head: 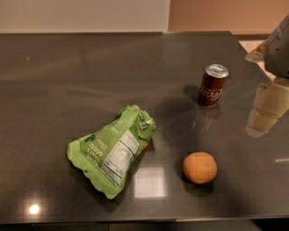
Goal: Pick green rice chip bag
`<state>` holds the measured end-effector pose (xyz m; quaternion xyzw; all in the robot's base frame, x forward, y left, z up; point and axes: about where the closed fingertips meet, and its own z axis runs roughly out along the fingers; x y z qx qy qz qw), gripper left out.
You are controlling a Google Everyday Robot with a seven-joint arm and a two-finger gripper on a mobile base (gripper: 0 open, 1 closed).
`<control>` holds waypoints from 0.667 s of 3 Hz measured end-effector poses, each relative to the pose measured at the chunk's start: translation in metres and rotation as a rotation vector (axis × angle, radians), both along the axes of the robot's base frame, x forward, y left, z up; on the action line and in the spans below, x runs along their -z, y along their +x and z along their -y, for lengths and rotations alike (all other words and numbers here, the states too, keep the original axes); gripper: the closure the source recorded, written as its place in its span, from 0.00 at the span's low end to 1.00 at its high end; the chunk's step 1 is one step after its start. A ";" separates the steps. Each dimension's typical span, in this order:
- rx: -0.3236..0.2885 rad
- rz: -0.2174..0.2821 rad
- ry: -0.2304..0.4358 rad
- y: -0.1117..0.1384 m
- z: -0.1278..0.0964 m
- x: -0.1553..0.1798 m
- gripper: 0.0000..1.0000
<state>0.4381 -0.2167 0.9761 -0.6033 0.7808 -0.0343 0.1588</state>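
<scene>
At the right edge the gripper hangs slanting down-left above the surface; it is spread wide open. The bag lies flat left of centre, well apart from it.

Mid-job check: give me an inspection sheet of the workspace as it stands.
Surface: dark glossy tabletop, glare spots near the front edge.
Job's things: green rice chip bag lying left of centre, label panel up, nothing touching it.
Clutter: red soda can upright at rear right; orange front right, apart from the bag.
Gripper: gripper at the right edge, well away from the bag.
Cables: nothing seen.
Surroundings: pale wall behind the table.
</scene>
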 end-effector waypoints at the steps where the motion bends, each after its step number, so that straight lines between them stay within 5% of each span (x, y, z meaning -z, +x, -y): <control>1: 0.000 0.000 0.000 0.000 0.000 0.000 0.00; 2: -0.016 0.002 0.010 0.001 -0.003 -0.003 0.00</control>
